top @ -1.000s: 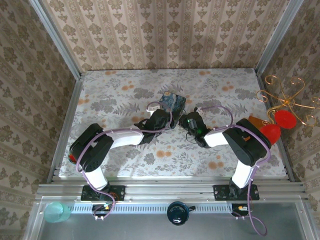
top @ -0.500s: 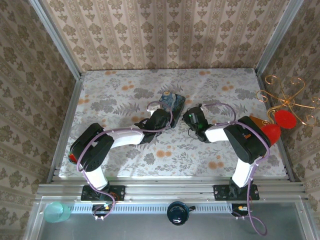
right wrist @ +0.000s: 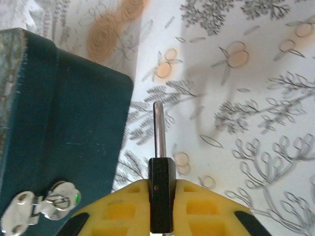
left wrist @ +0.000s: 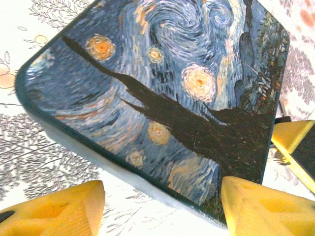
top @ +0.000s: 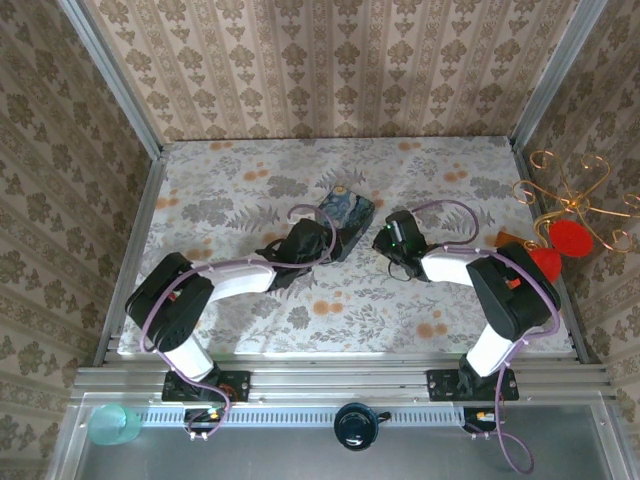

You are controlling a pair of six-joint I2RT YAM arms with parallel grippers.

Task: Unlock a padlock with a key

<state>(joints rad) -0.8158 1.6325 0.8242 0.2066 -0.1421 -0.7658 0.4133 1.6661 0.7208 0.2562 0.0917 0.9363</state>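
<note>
The flowered table (top: pixel 230 200) lies under everything, and the blue tin (top: pixel 347 208) sits flat on it, painted lid up. My two arms reach in from either side of the tin. My left pincer (left wrist: pixel 162 189) stands apart at the tin's near edge. One yellow pad is at the tin's corner, though I cannot tell if it touches, and the other is clear of the tin with cloth showing between. My right pincer (right wrist: pixel 158 184) is clamped together just beside the tin's dark side wall, near the small silver latch (right wrist: pixel 42 205) on that wall. It grips a small black piece (right wrist: pixel 161 172) with a bright metal shaft running alongside the wall, apart from it. Seen edge-on, I cannot tell whether it is key or padlock.
</note>
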